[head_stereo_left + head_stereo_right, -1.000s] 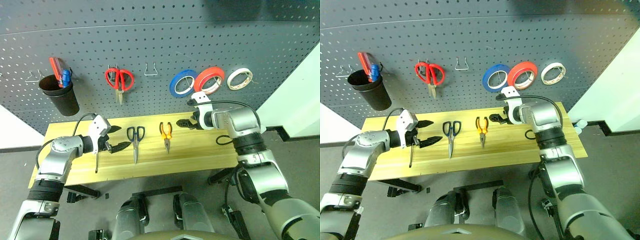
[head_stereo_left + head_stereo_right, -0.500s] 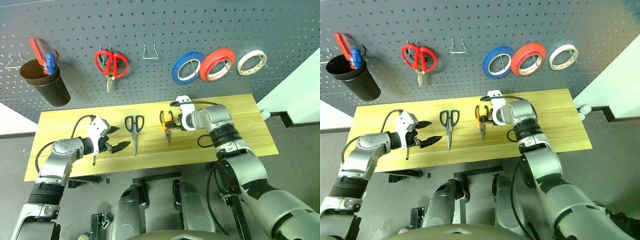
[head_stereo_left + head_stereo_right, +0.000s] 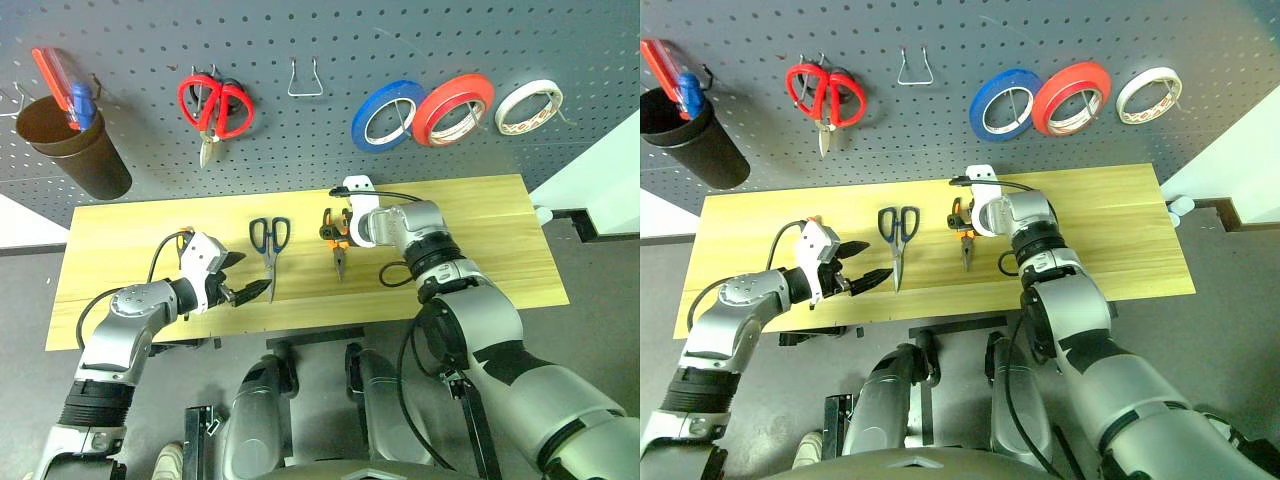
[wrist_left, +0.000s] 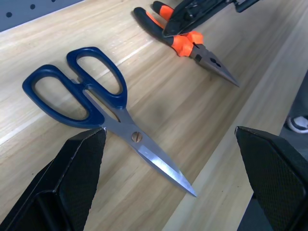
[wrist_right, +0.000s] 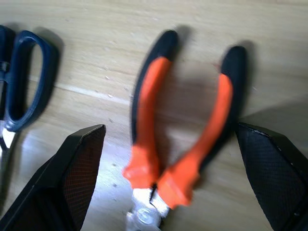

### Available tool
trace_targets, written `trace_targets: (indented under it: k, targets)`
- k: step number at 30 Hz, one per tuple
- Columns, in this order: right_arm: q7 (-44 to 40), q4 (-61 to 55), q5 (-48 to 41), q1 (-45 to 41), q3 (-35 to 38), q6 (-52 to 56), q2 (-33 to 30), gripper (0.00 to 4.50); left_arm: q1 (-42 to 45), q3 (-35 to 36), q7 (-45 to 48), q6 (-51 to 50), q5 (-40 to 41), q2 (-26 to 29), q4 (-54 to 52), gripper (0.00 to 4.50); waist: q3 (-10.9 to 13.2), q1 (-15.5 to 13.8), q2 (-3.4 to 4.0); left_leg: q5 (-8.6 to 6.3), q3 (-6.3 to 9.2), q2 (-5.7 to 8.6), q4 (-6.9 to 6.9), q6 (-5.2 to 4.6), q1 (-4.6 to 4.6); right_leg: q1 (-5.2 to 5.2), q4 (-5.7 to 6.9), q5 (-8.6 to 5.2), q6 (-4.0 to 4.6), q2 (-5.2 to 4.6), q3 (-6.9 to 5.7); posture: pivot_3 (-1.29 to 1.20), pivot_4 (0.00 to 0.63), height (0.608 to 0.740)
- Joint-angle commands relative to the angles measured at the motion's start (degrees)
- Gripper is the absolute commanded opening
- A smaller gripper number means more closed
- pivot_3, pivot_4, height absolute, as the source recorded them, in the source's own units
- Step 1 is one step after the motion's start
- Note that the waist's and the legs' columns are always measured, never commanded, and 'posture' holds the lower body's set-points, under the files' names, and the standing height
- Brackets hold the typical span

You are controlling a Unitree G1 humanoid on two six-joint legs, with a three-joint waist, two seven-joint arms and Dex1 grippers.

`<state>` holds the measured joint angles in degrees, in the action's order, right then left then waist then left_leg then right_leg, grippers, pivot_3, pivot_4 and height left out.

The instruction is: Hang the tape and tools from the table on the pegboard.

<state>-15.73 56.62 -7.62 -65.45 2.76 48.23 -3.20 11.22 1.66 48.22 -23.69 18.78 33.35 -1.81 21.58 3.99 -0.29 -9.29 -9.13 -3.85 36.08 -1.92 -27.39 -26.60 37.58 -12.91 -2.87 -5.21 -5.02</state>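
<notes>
On the light wood table (image 3: 480,235) lie dark-handled scissors (image 3: 268,240) and orange-handled pliers (image 3: 336,238). My right gripper (image 3: 337,218) is open and hangs low over the pliers, its fingers (image 5: 79,173) on either side of the two handles (image 5: 149,110). My left gripper (image 3: 250,276) is open just left of the scissors' blades (image 4: 144,151), holding nothing. The off-white tape (image 3: 528,105) hangs on the dark pegboard (image 3: 450,35) at upper right. Of the screwdriver I see at most a small orange bit by my left wrist (image 3: 183,236).
On the pegboard hang a dark cup (image 3: 75,150) holding red and blue items, red-handled scissors (image 3: 212,105), a bare wire hook (image 3: 304,80), a blue roll (image 3: 387,115) and a red roll (image 3: 455,103). The table's right half lies bare.
The view has tilted down over the table. My right gripper has swung left from the table's right side to above the pliers. The left gripper has stayed by the scissors.
</notes>
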Motion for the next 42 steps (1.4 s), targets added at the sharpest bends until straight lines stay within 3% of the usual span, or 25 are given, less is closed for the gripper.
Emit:
trace_targets:
  k: [1, 10, 16, 26, 34, 37, 40, 42]
  targets:
    - [-0.1, -0.3, 1.0, -0.5, -1.6, 1.7, 1.4, 4.48, -0.6, 1.9, -0.6, 0.0, 1.6, -0.3, -2.2, 4.50, 0.0, 0.0, 0.00, 0.00, 0.00, 0.00, -0.01, 0.00, 0.00, 0.00, -0.01, 0.00, 0.00, 0.00, 0.00, 0.00, 0.443, 0.730]
    - [0.4, -5.3, 4.6, 2.7, -7.3, 4.4, 2.9, 4.48, -0.3, 1.9, -0.6, 1.1, 1.4, -0.1, -1.8, 4.50, 0.0, 0.0, -0.01, -0.09, 0.02, 0.00, -0.10, 0.15, -0.01, -0.02, -0.11, -0.09, 0.17, -0.03, 0.04, 0.00, 0.420, 0.730]
    - [2.0, -1.8, 6.1, 1.2, -7.4, 2.3, 3.3, 4.48, 0.0, 1.6, -0.2, 2.2, 0.6, 0.5, -1.0, 4.50, 0.0, 0.0, -0.03, -0.10, 0.02, 0.00, -0.19, 0.17, -0.03, -0.04, -0.29, -0.10, 0.22, -0.03, 0.04, 0.01, 0.403, 0.730]
    - [-2.5, 0.4, 9.7, 0.9, -12.4, 3.1, 4.8, 4.48, -0.6, 3.0, 0.8, 3.0, 0.3, 3.1, -0.8, 4.50, -0.2, 0.0, -0.30, 0.00, 0.00, 0.05, -0.77, 0.35, -0.05, -0.16, -0.61, -0.07, 0.22, -0.06, 0.03, 0.03, 0.369, 0.730]
    - [-0.2, 3.1, 8.6, 0.3, -8.6, 2.6, 5.2, 4.48, 0.1, 2.7, 0.7, 3.6, -0.2, 3.5, -0.1, 4.50, -0.3, 0.0, -0.54, 0.09, 0.00, 0.05, -0.99, 0.51, -0.06, -0.27, -0.60, -0.07, 0.24, -0.05, 0.00, 0.04, 0.339, 0.730]
    - [0.9, 4.5, 9.1, 0.1, -7.9, 0.9, 5.2, 3.92, 0.3, 2.7, 0.9, 3.8, -0.4, 3.8, 0.2, 4.50, -0.5, 0.0, -0.72, 0.09, 0.00, 0.05, -1.05, 0.52, -0.08, -0.31, -0.62, -0.07, 0.24, -0.05, 0.00, 0.04, 0.326, 0.730]
    - [1.3, 6.3, 9.6, 0.1, -7.8, -0.4, 5.4, 2.99, 0.6, 3.0, 1.0, 4.5, -0.8, 4.1, 0.7, 4.50, -0.6, 0.0, -0.92, 0.11, -0.01, 0.05, -1.11, 0.55, -0.15, -0.39, -0.64, -0.07, 0.25, -0.05, 0.00, 0.04, 0.316, 0.730]
    - [1.1, 7.3, 10.1, 0.7, -8.3, -0.9, 5.8, 2.84, 0.8, 3.4, 1.1, 4.8, -0.7, 4.4, 0.8, 4.50, -0.9, 0.0, -1.07, 0.12, -0.03, 0.05, -1.15, 0.57, -0.15, -0.42, -0.64, -0.06, 0.24, -0.05, 0.01, 0.04, 0.310, 0.730]
